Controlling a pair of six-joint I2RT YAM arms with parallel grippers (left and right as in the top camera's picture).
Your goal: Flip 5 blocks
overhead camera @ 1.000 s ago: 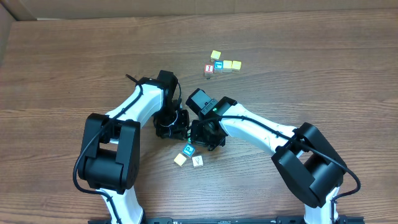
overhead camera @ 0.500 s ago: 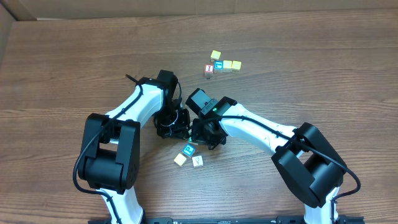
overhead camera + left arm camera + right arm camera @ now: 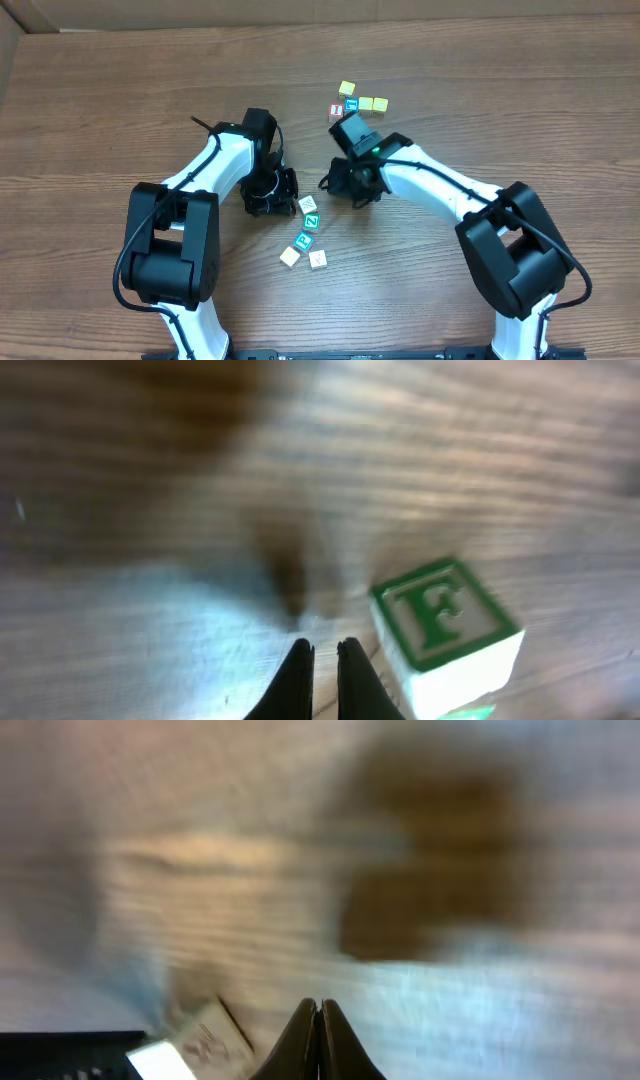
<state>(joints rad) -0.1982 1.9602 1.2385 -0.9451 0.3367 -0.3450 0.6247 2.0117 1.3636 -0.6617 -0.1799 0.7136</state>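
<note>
Standing by the table, I saw the left gripper (image 3: 322,665) with its two black fingers drawn almost together and nothing between them, the tips low over the wood. Just to their right in the left wrist view lay the green F cube (image 3: 445,625), letter facing sideways with its whitish top showing. It was close to the fingertips but apart from them. The right gripper (image 3: 318,1032) was likewise pinched shut and empty, its fingers pressed into one narrow wedge. A blurred pale cube (image 3: 195,1045) showed at the lower left of its wrist view.

From overhead, both arms reached in toward the middle of the worktop (image 3: 520,60), the left one on the left, the right one a little nearer the far edge. Between them a loose string of five small cubes ran toward the near edge. First came a whitish cube (image 3: 307,204), just beside the left arm's black end, then the teal-green cube (image 3: 312,220) close against it, then the blue-faced cube (image 3: 303,240). Last were the pale cream cube (image 3: 290,256) and a second whitish cube (image 3: 318,260) — side by side but apart.

Toward the far edge, right of the middle, sat another cluster: three yellow cubes (image 3: 366,104), a far blue cube (image 3: 351,103) and a red-faced cube (image 3: 336,112). The right arm's wrist lay just in front of them.
</note>
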